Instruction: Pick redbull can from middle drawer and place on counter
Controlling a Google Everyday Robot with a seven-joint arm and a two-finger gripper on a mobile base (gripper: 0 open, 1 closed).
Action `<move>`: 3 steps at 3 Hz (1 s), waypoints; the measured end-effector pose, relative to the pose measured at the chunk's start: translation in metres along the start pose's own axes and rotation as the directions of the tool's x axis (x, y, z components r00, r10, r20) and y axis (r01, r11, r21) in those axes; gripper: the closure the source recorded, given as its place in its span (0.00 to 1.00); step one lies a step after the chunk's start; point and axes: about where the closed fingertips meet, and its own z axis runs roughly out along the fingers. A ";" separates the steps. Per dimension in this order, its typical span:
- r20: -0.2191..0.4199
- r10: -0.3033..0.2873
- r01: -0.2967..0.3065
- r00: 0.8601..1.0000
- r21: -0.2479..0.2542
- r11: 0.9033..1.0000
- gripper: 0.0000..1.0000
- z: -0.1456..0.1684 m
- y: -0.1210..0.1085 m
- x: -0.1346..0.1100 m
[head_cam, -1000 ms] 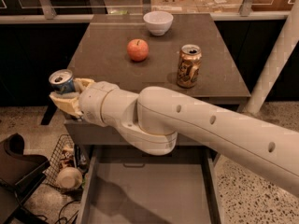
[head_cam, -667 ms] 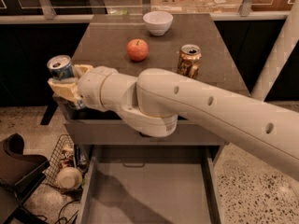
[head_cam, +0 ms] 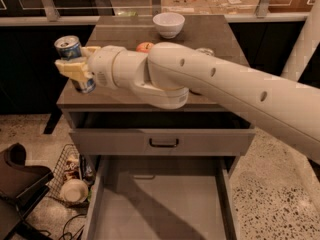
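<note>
Over the preceding second the gripper (head_cam: 75,70), fingers clamped on the redbull can (head_cam: 67,48), had carried it higher at the desk's (head_cam: 227,36) left edge, well above the open middle drawer (head_cam: 165,199); placement remained outstanding.

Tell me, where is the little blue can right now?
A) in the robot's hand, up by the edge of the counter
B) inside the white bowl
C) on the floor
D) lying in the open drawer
A: the hand is shut on the redbull can, holding it upright at the edge of the counter, and the middle drawer has no can in it.
</note>
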 end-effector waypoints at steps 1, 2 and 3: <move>-0.001 0.019 -0.019 1.000 -0.033 0.999 1.00 0.017 -0.029 0.004; -0.022 -0.002 0.001 1.000 -0.048 0.999 1.00 0.037 -0.053 0.012; -0.034 -0.025 0.023 0.999 -0.047 0.999 1.00 0.046 -0.073 0.021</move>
